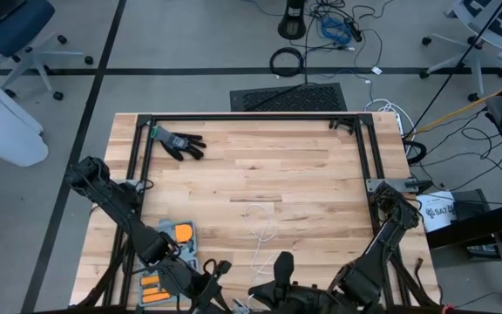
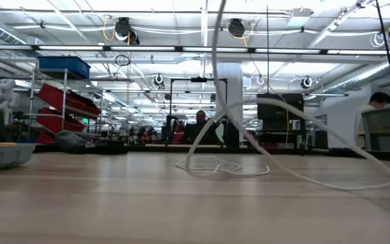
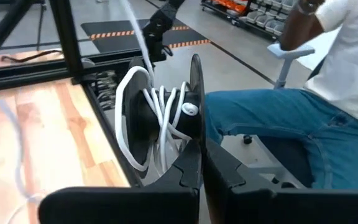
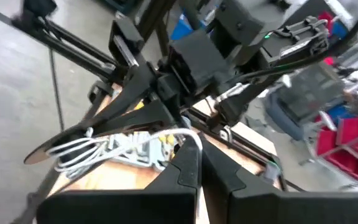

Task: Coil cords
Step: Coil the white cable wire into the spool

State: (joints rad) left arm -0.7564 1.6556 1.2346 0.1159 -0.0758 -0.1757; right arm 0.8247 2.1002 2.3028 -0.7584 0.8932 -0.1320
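The white cord lies in loose loops (image 1: 261,223) on the middle of the wooden table, seen also in the low view (image 2: 215,166), and one strand rises from them (image 2: 215,68). Its other part is wound on a small black reel (image 3: 160,112). My left gripper (image 3: 202,165), near the table's front edge (image 1: 220,272), is shut on that reel. My right gripper (image 4: 199,163), just right of it (image 1: 281,263), is shut on the cord close to the reel. My left gripper pinches the reel's black flange at its near rim (image 3: 193,138) between its two fingers. The reel stands on edge ahead of the fingers, clear of the table, with several turns of white cord (image 3: 166,106) around its hub. My right gripper pinches a single strand of the white cord (image 4: 189,135) between its fingertips. From there the strand curves over to the windings on the reel (image 4: 79,152). Both are above the table.
A black glove (image 1: 179,144) lies at the far left of the table. A grey tray with orange tools (image 1: 178,234) sits near the left arm. Black frame rails (image 1: 251,119) run along the table's far and side edges. A seated person's legs (image 3: 291,124) show beyond the table's edge.
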